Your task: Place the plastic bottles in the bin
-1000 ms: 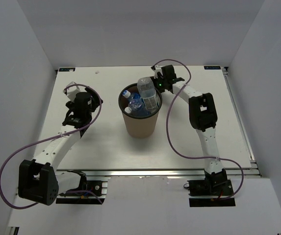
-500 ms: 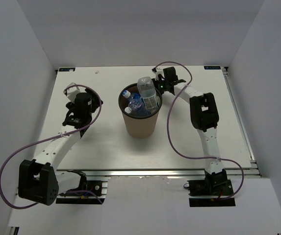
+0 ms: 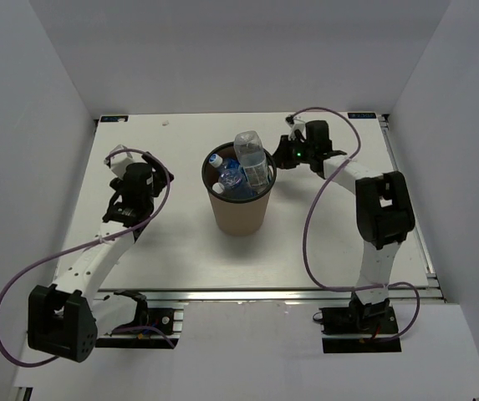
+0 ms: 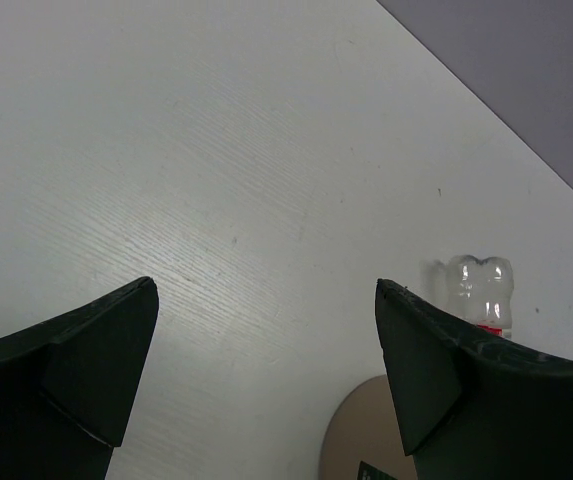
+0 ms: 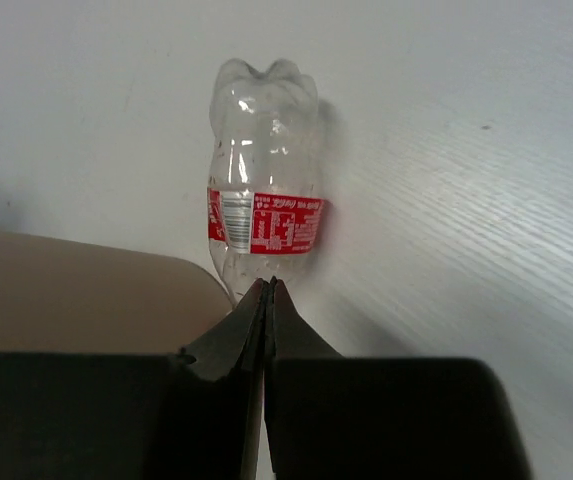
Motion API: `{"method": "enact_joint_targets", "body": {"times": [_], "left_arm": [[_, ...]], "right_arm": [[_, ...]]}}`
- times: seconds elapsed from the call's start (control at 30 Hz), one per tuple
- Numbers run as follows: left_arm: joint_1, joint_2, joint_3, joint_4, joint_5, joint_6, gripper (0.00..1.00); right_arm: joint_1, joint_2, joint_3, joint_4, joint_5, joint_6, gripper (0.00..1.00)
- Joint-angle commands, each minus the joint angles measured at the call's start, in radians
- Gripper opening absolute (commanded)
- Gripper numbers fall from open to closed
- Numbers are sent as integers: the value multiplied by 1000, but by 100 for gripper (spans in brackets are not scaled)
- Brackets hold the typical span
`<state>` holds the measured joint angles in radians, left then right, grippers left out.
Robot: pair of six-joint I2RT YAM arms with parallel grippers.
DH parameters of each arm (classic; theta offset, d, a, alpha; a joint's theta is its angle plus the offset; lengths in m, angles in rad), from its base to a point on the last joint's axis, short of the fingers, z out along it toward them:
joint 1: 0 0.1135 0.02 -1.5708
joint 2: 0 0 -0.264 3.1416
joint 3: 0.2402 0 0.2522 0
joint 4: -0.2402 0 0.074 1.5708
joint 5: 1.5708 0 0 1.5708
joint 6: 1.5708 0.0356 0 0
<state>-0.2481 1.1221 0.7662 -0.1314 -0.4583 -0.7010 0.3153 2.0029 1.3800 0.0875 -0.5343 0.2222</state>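
**Plastic bottles [image 3: 237, 177] in the bin, one standing proud, right arm nearest**

- Bin [image 3: 239, 219] sits mid-bench [image 3: 172, 246]. Every bottle I can see is inside it but one, which lies on the table beside it; the count is not readable from above.
- The proud bottle [image 5: 266, 150] sticks well above the rim, base uppermost, neck end down among the others. Its label is pale; those lower down show blue.
- Its long axis is near upright with a slight lean. I cannot tell which way it leans.
- Right fingers [image 5: 271, 300] are pressed together on nothing, just beside the bin's right side, tips aimed at the bottle on the table.
- In the right wrist view the bottle runs straight on from the tips, so its axis lies along the line of the fingers. The label is just past them; contact is not visible.
- Left fingers [image 4: 86, 360] are apart and empty over bare bench, well off to the bin's left. Bin and bottle base show only at the edge of that wrist view.

Judgement: the job looks all but done. If the proud bottle needs seating, the right arm is the nearer one. Its fingers would have to part and come across the bottle's axis, or press on the base. A sideways nudge could tip the bottle out.
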Motion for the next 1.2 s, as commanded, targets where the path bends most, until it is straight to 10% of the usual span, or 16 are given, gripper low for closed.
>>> {"method": "enact_joint_targets", "body": {"times": [0.0,0.37,0.57,1.17], "left_arm": [[3,-42,-18,6,29,-9,98],[4,-111,-44,-16,24,-5,98],[3,-108,-61,-10,30,-18,98],[4,-91,-24,-74,-28,-11,98]], "right_arm": [[-30,-94,-58,158,28,49,0],[-28,-305,-165,126,248,-12,0],[-24,-150,19,-5,71,-18,89],[128,381,637,-361,490,-11,89]]}}
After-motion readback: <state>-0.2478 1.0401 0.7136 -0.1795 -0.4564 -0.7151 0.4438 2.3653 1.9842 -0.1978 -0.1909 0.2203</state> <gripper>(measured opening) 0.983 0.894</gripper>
